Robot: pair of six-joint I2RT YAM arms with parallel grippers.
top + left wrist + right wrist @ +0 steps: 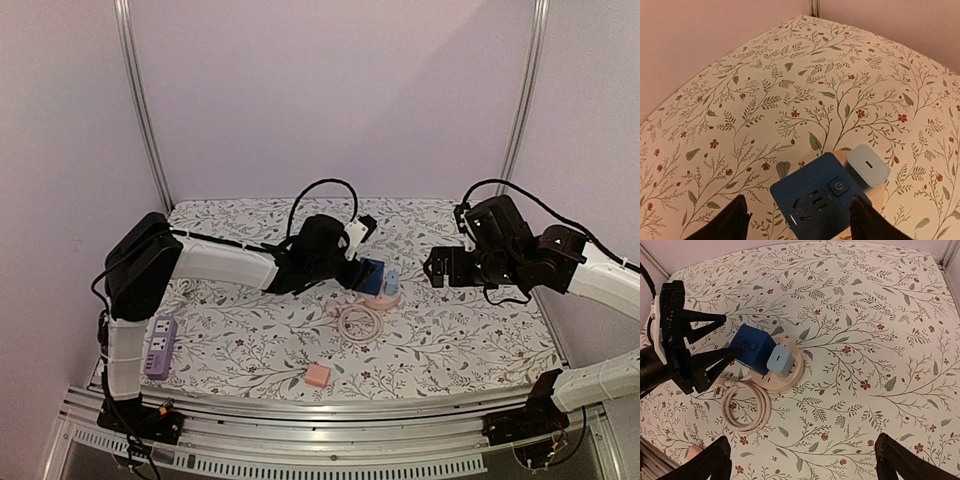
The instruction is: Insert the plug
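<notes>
Straddling dark blue plastic socket cube [754, 347], left pincer [731, 336] apart.
Hovering at middle right, right pincer [432, 268] wide apart, empty.

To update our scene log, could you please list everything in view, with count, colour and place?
Cube-shaped plastic socket block: one, dark blue, mid-table, at the round base.
Small rounded charger plug: one, pale blue, on that base beside the cube.
Round flat base: one, pinkish beige, mid-table.
Coiled cable: one, beige, before the base.
Small square block: one, pink, front edge.
Long power strip: one, lilac, left edge.
Floral cloth: one, white, covering the table.
Left pincer: black, open, flanking the cube.
Right pincer: black, open, empty.
</notes>
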